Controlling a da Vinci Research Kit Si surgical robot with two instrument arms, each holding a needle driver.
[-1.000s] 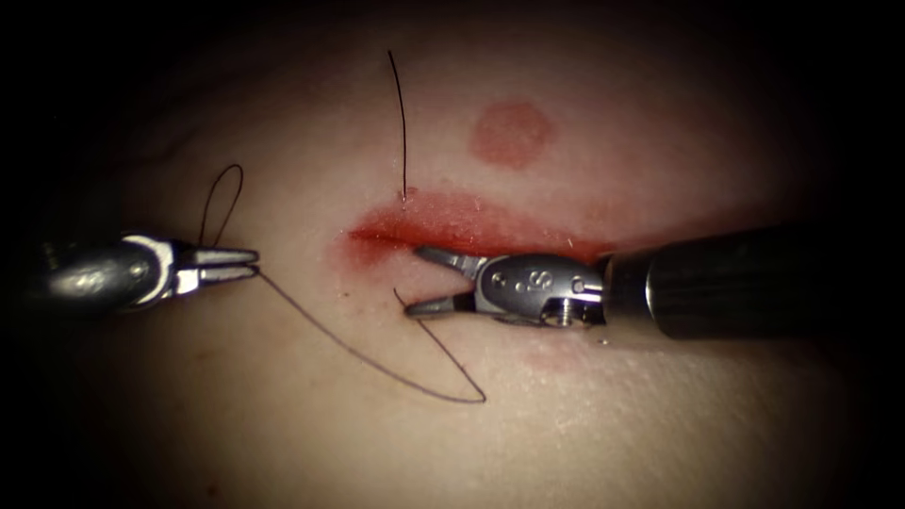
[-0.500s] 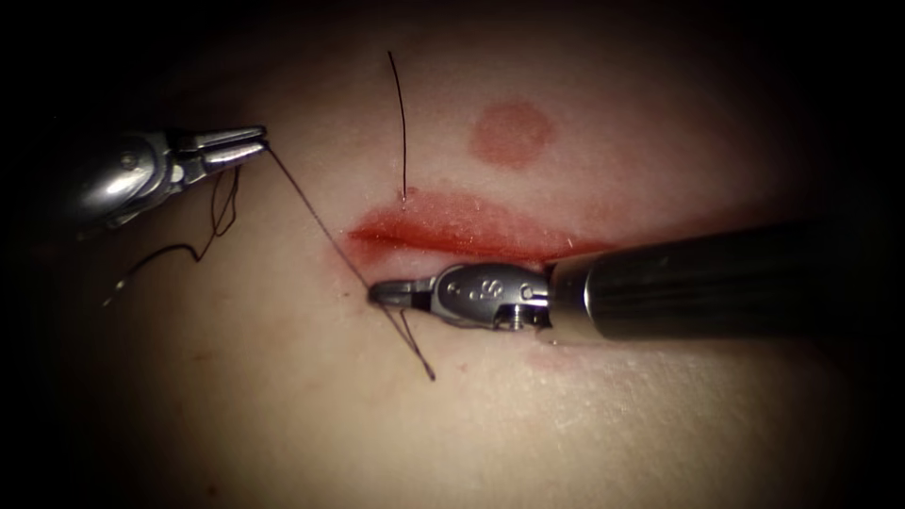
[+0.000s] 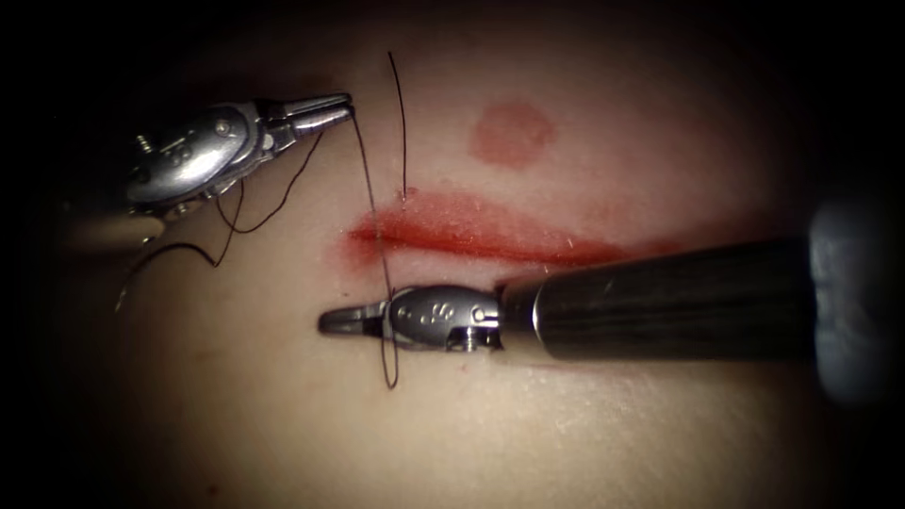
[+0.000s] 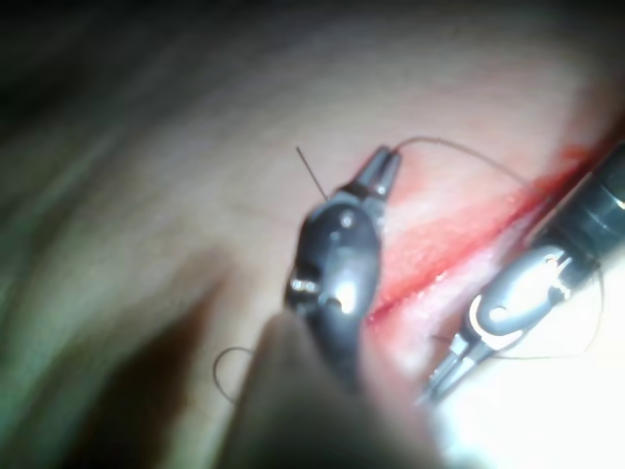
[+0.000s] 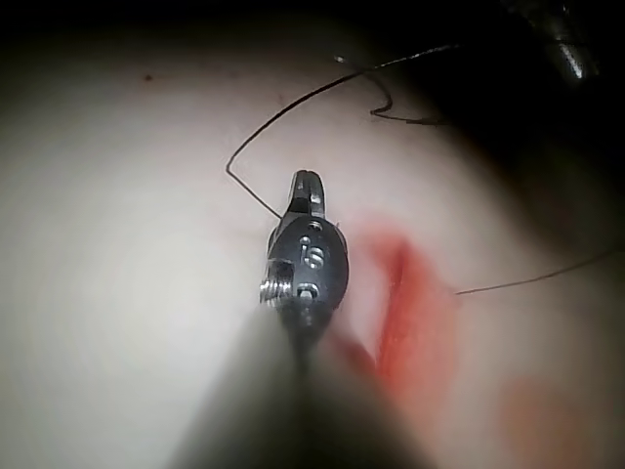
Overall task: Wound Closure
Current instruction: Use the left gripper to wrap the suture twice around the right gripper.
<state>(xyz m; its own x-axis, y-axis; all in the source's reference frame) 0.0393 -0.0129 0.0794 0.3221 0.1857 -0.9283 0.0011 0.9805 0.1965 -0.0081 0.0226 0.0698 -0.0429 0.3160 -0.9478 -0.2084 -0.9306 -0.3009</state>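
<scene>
round reddish spot (image 3: pixel 510 133) | faint, soft-edged | above the cut (image 3: pixel 490 236), apart from it

The only readable mark is a stamped "S" with small dots beside it on the grey metal wrist body of the right hand (image 3: pixel 351 320) in the endoscope view. The right wrist view shows stamped characters on that same body, too unclear to read with certainty.
</scene>
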